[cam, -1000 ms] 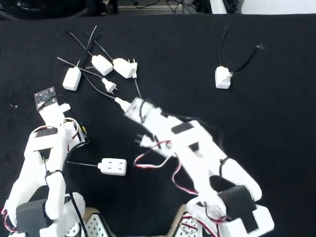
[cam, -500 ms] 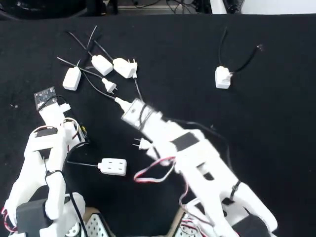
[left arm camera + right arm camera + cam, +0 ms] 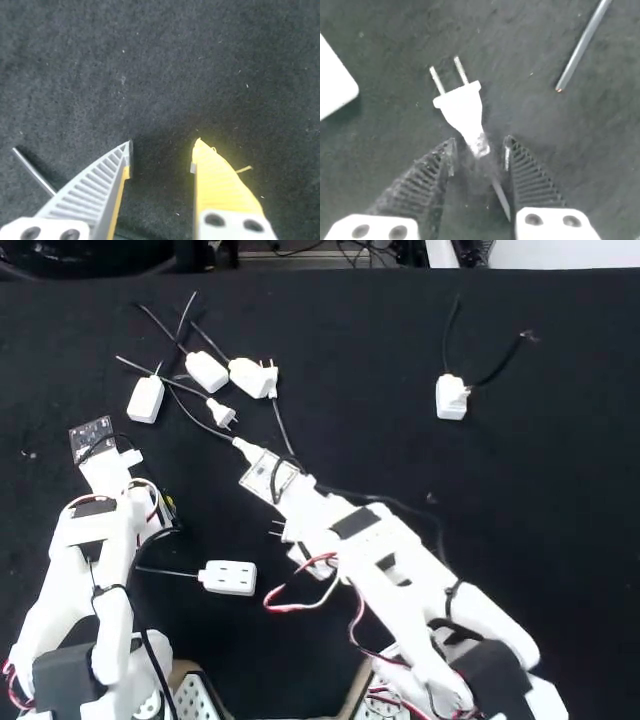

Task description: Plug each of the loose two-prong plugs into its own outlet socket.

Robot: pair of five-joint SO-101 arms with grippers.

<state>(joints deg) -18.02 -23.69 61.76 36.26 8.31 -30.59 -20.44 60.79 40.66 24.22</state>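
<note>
Black surface (image 3: 560, 490) — right pincer (image 3: 479, 143) spread, straddling the cord end of a plug (image 3: 461, 106) lying flat, prongs pointing away — left pincer (image 3: 162, 146) spread too, over the surface.

Even, diffuse light from above; mat (image 3: 560, 490) stays dark, matte. White plug (image 3: 461, 107) v. bright w/ faint soft shadow alongside.

We see a black cloth surface (image 3: 560, 540); beyond its far edge, dark cables (image 3: 352, 252) and a white panel (image 3: 560, 252).
</note>
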